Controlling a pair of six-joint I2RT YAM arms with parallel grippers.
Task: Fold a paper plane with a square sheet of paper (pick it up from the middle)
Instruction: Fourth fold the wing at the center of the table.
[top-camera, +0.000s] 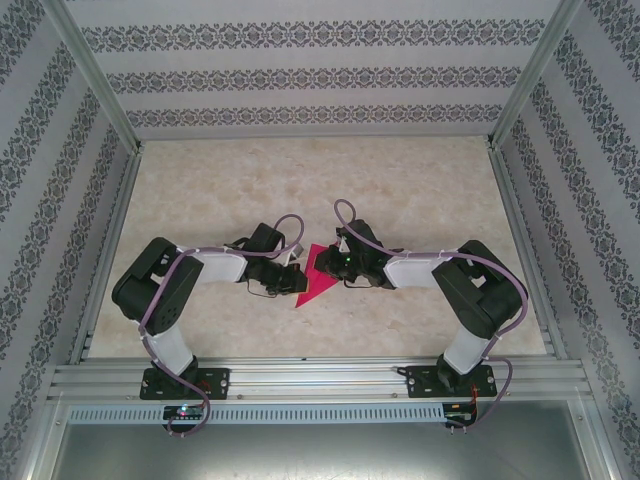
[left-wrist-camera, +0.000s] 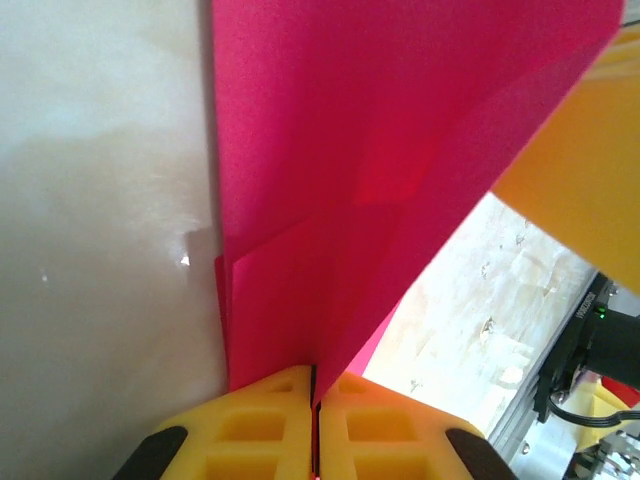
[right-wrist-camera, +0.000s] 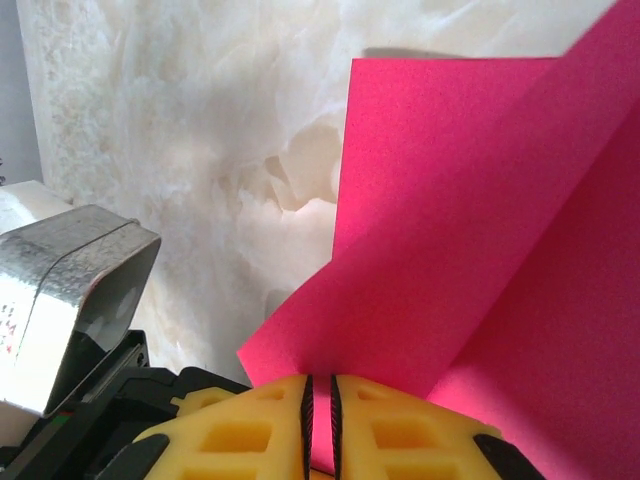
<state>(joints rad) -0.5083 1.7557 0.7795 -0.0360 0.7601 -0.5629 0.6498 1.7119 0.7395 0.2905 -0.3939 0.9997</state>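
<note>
A thin, matte magenta-pink paper sheet (top-camera: 318, 278), creased into a pointed wedge, is at the middle of the marbled beige tabletop (top-camera: 430, 180). The pocketed yellow left fingers (left-wrist-camera: 262, 425) and right fingers (right-wrist-camera: 395, 435) each pinch it.

matt pink paper (left-wrist-camera: 380, 150), smooth tabletop (top-camera: 400, 180)

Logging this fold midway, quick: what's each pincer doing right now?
Left pincer: closed, holding the folded pink paper.
Right pincer: closed, holding the same paper.
</note>
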